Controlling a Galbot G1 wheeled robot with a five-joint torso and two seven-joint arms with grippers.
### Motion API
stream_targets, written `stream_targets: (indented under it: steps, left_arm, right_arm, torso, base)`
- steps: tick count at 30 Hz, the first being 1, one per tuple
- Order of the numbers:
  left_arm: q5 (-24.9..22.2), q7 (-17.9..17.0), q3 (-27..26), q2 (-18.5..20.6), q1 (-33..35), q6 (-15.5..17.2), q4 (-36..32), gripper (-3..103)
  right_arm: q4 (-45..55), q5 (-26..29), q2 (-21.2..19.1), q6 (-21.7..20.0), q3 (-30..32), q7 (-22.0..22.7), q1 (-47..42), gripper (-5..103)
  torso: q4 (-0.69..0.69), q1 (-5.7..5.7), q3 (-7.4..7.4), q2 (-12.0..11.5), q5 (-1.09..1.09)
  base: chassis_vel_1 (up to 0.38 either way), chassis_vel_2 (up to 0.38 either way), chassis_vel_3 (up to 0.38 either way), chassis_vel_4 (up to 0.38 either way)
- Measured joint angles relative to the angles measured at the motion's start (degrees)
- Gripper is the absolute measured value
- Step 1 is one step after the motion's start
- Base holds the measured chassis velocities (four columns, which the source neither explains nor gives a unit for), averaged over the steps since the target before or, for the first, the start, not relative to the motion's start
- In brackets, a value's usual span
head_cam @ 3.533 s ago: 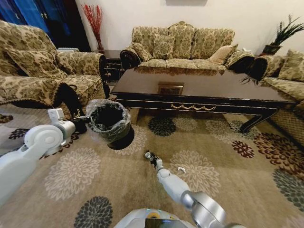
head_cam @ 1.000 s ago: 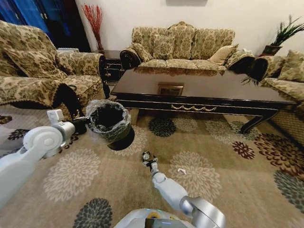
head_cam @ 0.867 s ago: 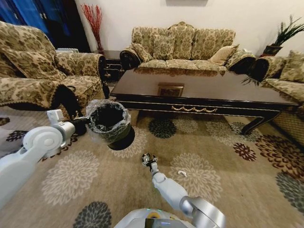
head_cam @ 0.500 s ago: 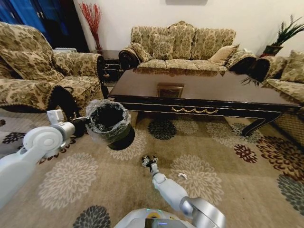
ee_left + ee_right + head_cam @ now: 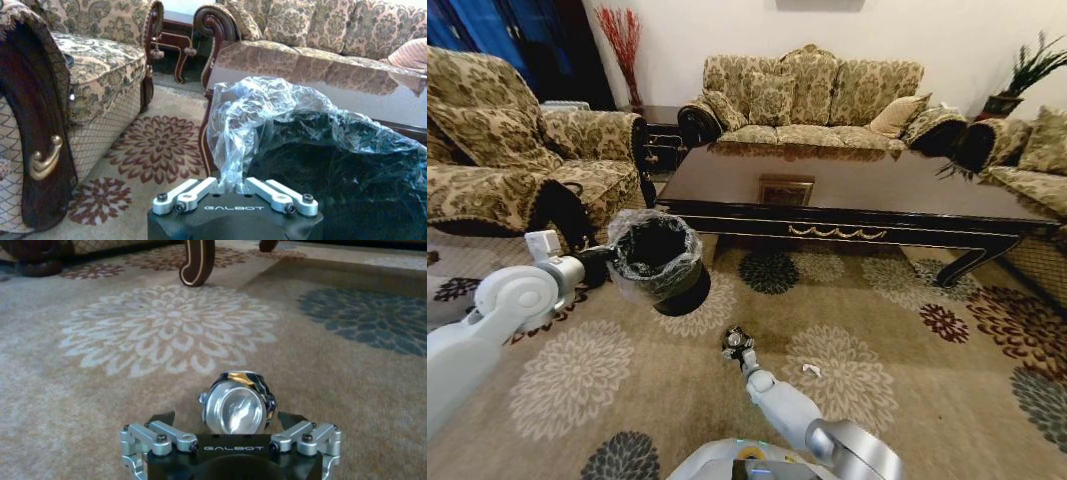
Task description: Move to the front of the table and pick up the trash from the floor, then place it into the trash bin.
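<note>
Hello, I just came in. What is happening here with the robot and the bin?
The robot is clearing litter from the carpet in front of the table. Its left end effector holds the bin by the bag at its rim, off the floor. Its right end effector is open around a shiny crushed can, low over the carpet. A white scrap lies on the carpet to the right.

trash bin (image 5: 347, 165) cut off by the left wrist view's edge, can's (image 5: 237, 402) lower end hidden behind right gripper (image 5: 233, 432)
</note>
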Motion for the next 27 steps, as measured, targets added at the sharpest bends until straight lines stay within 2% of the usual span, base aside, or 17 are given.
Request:
stream_targets:
  steps: [3,5,7,8,12,14,18,22,27]
  left_arm:
    - [0.0,0.0,0.1,0.0,-0.3,0.0,0.1,4]
    - [0.0,0.0,0.2,0.0,-0.3,0.0,0.2,4]
    - [0.1,0.0,0.3,0.0,-0.4,0.0,0.3,4]
    - [0.1,0.0,0.3,0.0,-0.4,0.0,0.3,4]
    - [0.2,0.0,0.6,-0.2,-0.5,0.0,0.4,4]
    - [0.3,0.0,0.7,-0.3,-0.5,0.0,0.4,4]
    - [0.4,0.0,0.9,-0.4,-0.5,0.0,0.5,4]
    - [0.5,0.0,0.9,-0.5,-0.5,0.0,0.5,4]
    - [0.5,0.0,0.9,-0.5,-0.5,0.0,0.5,4]
  right_arm:
    - [-0.4,0.0,0.0,-0.6,0.0,0.4,0.2,103]
    - [-0.5,0.0,0.0,-0.6,0.0,0.5,0.2,99]
    - [-0.7,-0.1,0.0,-0.7,0.0,0.6,0.2,93]
    - [-0.7,-0.1,0.0,-0.7,0.0,0.6,0.2,93]
    - [-1.4,-0.9,0.0,-0.8,0.3,1.1,0.2,71]
    - [-1.6,-1.1,0.0,-0.8,0.4,1.1,0.2,68]
    - [-1.8,-1.4,0.0,-0.8,0.5,1.3,0.2,66]
    - [-1.7,-1.5,0.0,-0.8,0.6,1.4,0.2,71]
    - [-1.3,-1.5,0.0,-0.8,0.7,1.4,0.3,71]
  torso:
    - [0.01,0.0,0.0,0.0,0.0]
    - [0.0,0.0,0.0,0.0,0.0]
    - [0.0,0.0,0.0,0.0,0.0]
    - [0.0,0.0,0.0,0.0,0.0]
    - [0.0,0.0,0.0,0.0,0.0]
    - [0.0,0.0,0.0,0.0,0.0]
    - [0.0,0.0,0.0,0.0,0.0]
    - [0.0,0.0,0.0,0.0,0.0]
    - [0.0,0.0,0.0,0.0,0.0]
  base:
    - [0.0,0.0,0.0,0.0]
    - [0.0,0.0,0.0,0.0]
    - [0.0,0.0,0.0,0.0]
    - [0.0,0.0,0.0,0.0]
    - [0.0,0.0,0.0,0.0]
    - [0.0,0.0,0.0,0.0]
    - [0.0,0.0,0.0,0.0]
    - [0.0,0.0,0.0,0.0]
    - [0.0,0.0,0.0,0.0]
